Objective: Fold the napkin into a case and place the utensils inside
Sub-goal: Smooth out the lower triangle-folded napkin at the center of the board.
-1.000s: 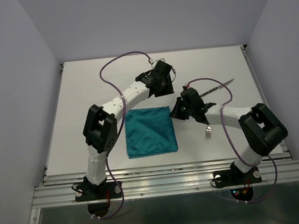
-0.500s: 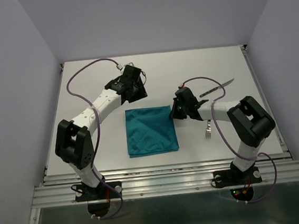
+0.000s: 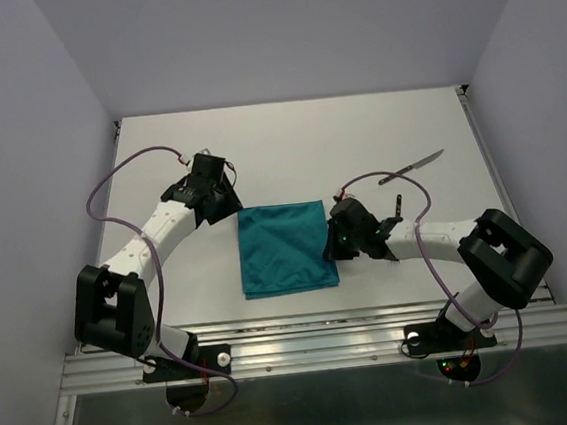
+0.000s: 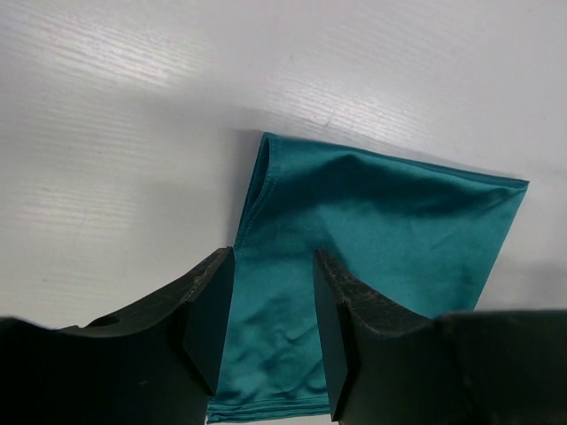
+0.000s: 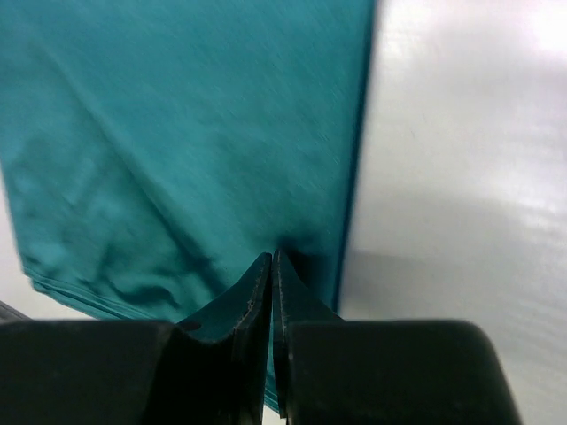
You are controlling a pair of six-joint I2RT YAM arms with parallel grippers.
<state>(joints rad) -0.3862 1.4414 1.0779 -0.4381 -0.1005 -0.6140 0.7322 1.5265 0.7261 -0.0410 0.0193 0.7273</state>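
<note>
The teal napkin (image 3: pixel 282 251) lies flat on the table, folded into a rough square with a diagonal crease. My left gripper (image 3: pixel 226 202) is open just off its far-left corner. In the left wrist view (image 4: pixel 271 266) the cloth (image 4: pixel 381 221) shows between and beyond the fingers, with nothing gripped. My right gripper (image 3: pixel 333 247) is shut, its tips (image 5: pixel 272 257) resting on the napkin (image 5: pixel 177 133) just inside its right edge. I cannot tell if any cloth is pinched. The dark-handled knife (image 3: pixel 412 167) lies at the far right. The fork is partly hidden under my right arm.
The white table (image 3: pixel 287 142) ends at a metal rail along the near side (image 3: pixel 315 335). Grey walls close in the left, right and back. Purple cables loop above both arms (image 3: pixel 110 189) (image 3: pixel 401 179).
My left arm swung left, from beyond the napkin's far-right corner to its far-left corner. My right gripper slid toward me along the napkin's right edge, and its arm now covers the fork's tines.
</note>
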